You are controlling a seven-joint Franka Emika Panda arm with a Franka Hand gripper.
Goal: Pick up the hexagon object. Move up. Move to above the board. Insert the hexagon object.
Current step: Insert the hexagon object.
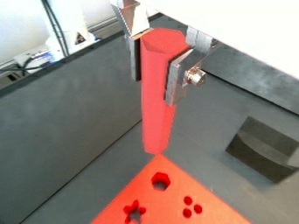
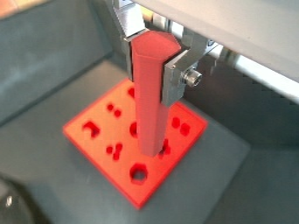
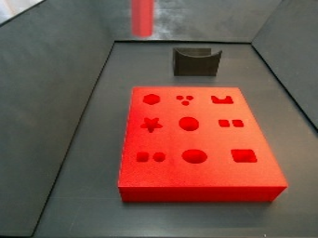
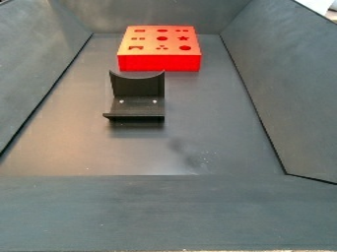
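Observation:
My gripper [image 1: 156,70] is shut on the hexagon object [image 1: 156,105], a slim red-pink peg that hangs upright between the silver fingers [image 1: 181,77]. Both wrist views show this grip [image 2: 153,70]. The red board [image 2: 105,131] lies flat on the floor below the peg [image 2: 149,114]. Its hexagon cutout [image 1: 162,180] shows near the board's corner, just beyond the peg's lower end. In a side view only the peg's lower end [image 3: 143,17] shows, high above the floor and beyond the board's [image 3: 199,181] far edge. The hexagon cutout [image 3: 151,99] is at the board's far left. The gripper itself is out of both side views.
The dark fixture [image 3: 195,60] stands on the floor just beyond the board. It also shows in a wrist view [image 1: 267,147] and in a side view [image 4: 136,96], there in front of the board [image 4: 161,61]. Grey sloping walls enclose the floor.

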